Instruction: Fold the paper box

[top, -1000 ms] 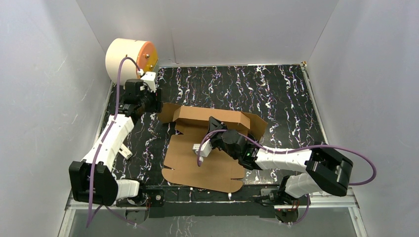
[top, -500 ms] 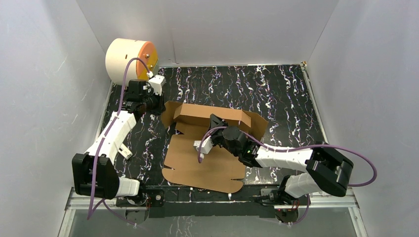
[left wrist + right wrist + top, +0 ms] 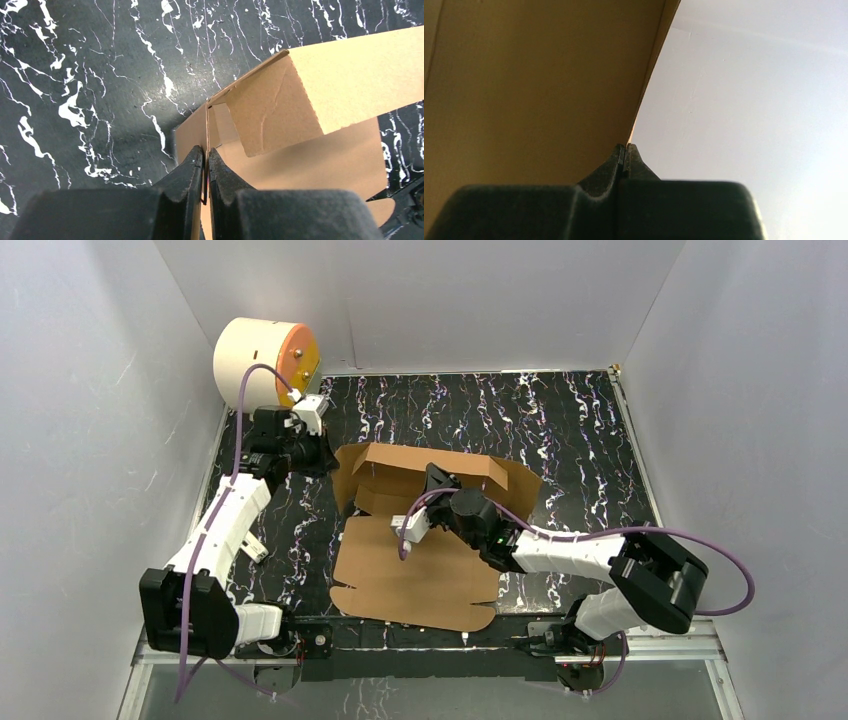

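Paper box (image 3: 420,575), plain brown corrugated cardboard and only partly formed, lies on the black, white-veined bench (image 3: 570,430) between the two arms. Its broad near panel is flat and its far side is raised into a low wall. The left hand (image 3: 316,453) sits at the sheet's far left corner, its fingers (image 3: 192,170) drawn almost together on a thin upright edge of cardboard. In the wrist view that edge runs straight up from between the tips. Just beyond them a side flap (image 3: 280,107) stands up and turns off to the hand's right, above a bare inner panel. To the hand's left there is only dark bench. The right hand (image 3: 437,481) reaches across the flat panel to the raised far wall, where it is pinched shut on the wall's top edge. From its own camera the fingers (image 3: 609,172) meet tip to tip with the cardboard edge rising from between them. Brown board fills everything to the hand's left, and a pale enclosure wall (image 3: 749,100) shows to its right. Beyond the left hand, in the back corner and well apart from the cardboard, stands a cream cylinder (image 3: 250,360) with an orange face.
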Available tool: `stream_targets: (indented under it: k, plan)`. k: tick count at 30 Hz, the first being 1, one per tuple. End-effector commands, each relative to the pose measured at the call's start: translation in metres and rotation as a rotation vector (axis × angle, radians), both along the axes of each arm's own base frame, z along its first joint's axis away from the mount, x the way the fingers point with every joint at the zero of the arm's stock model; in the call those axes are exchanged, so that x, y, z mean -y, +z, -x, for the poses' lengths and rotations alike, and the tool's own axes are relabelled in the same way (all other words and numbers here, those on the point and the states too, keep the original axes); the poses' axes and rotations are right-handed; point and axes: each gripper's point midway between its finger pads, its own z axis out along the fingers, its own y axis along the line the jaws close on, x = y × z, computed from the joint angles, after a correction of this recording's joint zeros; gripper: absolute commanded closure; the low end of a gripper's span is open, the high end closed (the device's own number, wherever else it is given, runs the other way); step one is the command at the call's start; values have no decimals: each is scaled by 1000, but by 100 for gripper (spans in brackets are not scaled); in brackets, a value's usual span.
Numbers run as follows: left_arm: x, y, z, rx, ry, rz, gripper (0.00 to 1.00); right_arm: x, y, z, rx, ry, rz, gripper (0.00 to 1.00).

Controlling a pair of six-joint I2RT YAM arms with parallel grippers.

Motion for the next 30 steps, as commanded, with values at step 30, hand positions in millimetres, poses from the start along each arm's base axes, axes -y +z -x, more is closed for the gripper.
stream_targets:
  k: [30]
  plan:
    - [61, -9, 42, -2, 195, 312, 82, -1, -3, -1, 113, 48, 60, 100]
